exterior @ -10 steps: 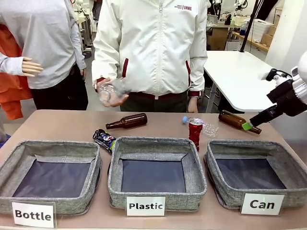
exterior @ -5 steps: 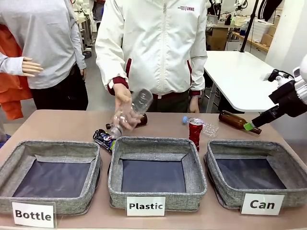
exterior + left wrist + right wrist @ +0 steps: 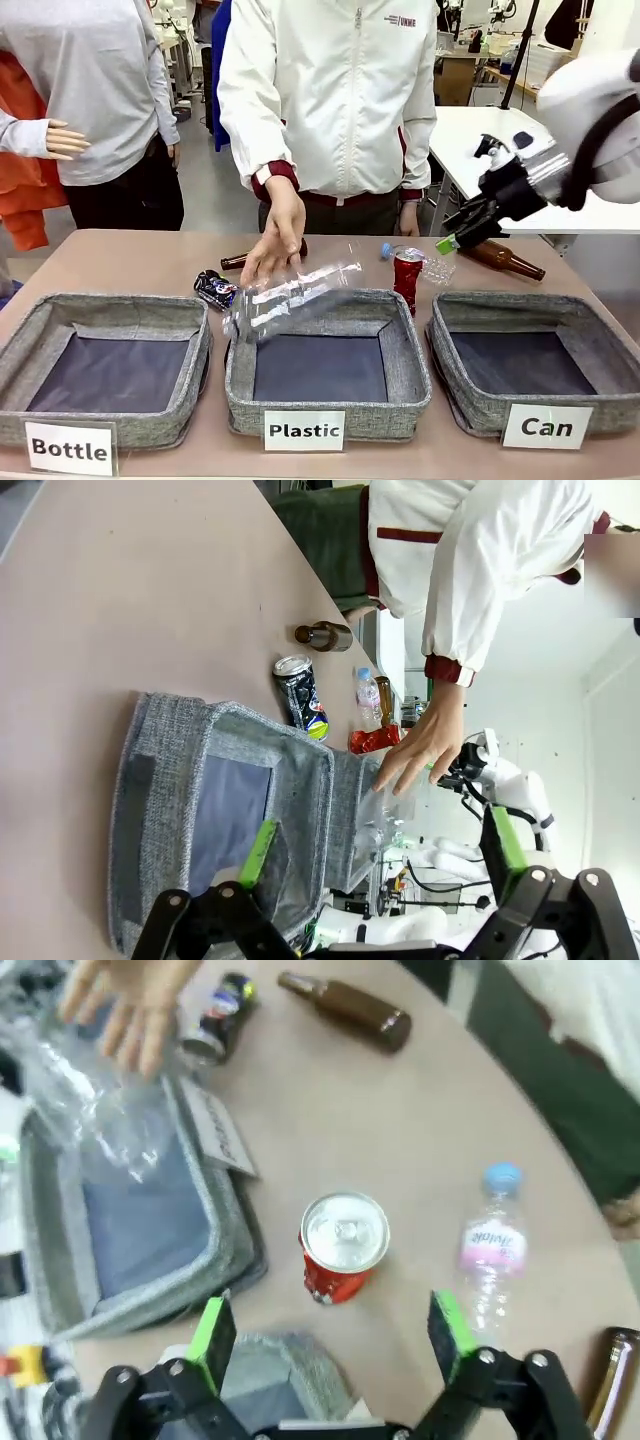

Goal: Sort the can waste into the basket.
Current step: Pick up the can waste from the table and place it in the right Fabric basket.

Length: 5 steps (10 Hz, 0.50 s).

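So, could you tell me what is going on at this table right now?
A person's hand hangs over the Plastic basket, with a blurred clear plastic bottle just under it, apparently being dropped in. The right gripper is open, pointed down at the upright red can, touching nothing. The left gripper is open too and holds nothing. The red can and the black can both sit on the table, beyond the baskets; neither is in the Can basket yet.

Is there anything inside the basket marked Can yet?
The Can basket shows just its dark lining, though its near wall hides the front strip of the floor. The red can and the black can sit on the table beyond the baskets.
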Motion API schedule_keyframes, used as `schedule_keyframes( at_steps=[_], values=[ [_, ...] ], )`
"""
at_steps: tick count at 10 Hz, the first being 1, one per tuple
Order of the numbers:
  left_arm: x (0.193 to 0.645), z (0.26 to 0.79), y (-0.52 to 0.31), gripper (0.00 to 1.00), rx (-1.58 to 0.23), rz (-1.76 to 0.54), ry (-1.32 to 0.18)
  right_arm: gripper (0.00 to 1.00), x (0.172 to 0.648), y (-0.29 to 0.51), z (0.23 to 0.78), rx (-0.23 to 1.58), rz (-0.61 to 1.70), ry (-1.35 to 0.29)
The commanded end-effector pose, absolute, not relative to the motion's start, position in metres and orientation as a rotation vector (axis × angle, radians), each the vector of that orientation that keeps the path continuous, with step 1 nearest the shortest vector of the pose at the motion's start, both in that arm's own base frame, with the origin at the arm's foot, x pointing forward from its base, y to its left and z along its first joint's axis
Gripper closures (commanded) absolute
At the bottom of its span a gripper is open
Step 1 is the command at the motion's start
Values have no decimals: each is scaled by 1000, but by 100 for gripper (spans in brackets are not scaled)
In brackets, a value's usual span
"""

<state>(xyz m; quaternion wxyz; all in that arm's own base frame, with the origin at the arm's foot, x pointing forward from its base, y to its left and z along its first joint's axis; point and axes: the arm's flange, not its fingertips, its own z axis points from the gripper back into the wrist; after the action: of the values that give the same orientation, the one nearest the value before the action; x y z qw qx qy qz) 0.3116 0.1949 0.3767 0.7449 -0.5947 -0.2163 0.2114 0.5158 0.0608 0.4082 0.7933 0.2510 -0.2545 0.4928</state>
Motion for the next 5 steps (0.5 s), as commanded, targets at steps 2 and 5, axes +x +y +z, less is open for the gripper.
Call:
schedule_keyframes(
  at_steps=[2,5],
  values=[
    [310,377,196,0,-1311,440,-488,0,481,-1,416,600,1129,-556],
    [310,377,196,0,-1311,440,-488,0,395,-76,418,673,1016,-645]
  ],
)
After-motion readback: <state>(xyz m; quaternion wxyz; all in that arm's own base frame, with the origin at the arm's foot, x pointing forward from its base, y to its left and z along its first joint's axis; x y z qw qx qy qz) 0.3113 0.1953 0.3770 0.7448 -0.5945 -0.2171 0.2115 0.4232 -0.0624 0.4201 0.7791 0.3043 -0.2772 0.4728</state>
